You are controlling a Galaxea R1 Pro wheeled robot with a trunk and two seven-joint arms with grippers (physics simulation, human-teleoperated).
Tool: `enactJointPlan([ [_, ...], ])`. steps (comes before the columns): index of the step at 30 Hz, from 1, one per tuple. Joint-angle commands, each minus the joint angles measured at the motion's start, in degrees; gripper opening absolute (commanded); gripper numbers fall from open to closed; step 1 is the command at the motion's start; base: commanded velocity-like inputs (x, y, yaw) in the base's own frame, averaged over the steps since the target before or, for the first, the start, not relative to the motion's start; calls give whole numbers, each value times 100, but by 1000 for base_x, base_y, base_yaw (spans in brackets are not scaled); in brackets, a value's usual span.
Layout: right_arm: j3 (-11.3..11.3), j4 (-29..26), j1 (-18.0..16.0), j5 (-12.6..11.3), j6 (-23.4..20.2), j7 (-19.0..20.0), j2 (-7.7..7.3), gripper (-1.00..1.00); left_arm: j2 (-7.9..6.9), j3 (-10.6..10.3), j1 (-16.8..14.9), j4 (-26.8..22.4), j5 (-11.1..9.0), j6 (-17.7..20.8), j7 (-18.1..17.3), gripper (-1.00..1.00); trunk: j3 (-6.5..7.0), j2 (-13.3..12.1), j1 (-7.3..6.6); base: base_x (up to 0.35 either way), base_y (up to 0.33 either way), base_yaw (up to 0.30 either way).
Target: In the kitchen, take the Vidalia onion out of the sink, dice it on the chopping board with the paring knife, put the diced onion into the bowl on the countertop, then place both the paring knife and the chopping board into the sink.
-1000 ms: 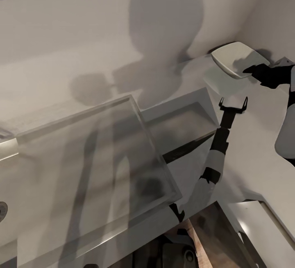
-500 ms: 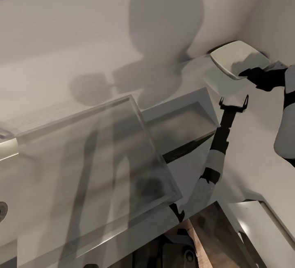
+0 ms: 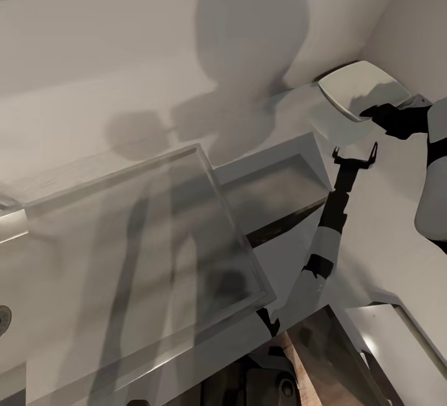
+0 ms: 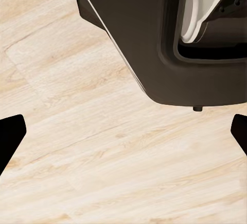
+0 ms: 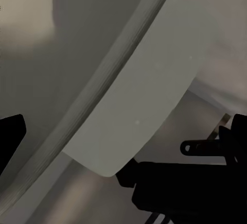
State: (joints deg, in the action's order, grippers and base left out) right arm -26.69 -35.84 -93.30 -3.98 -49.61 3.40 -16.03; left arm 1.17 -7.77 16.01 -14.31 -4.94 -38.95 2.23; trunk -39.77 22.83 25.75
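The chopping board is at the countertop's far right corner, right gripper open at its near edge, left gripper open and empty; I'd carry it level toward the sink.

1 pale board, not held, by the open fingertips of 1 of 2 grippers, the right gripper. the other, the left gripper, has its jaws spread with nothing between them, just below the board. 1 sink lies beside those spread jaws. 1 glass panel sits well away from both sets of jaws. 2 arms in all.
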Motion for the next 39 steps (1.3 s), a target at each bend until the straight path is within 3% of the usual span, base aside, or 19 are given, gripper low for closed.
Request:
enactJointPlan([
  [1,-14,-2,-4,-20,-23,6,5,100,-3,-49,4,-10,-51,-8,23,100,-6,9,4,0,0,0],
  [39,-12,-13,-4,-17,-22,14,3,100,-3,-49,5,-10,-51,-8,23,100,-6,9,4,0,0,0],
])
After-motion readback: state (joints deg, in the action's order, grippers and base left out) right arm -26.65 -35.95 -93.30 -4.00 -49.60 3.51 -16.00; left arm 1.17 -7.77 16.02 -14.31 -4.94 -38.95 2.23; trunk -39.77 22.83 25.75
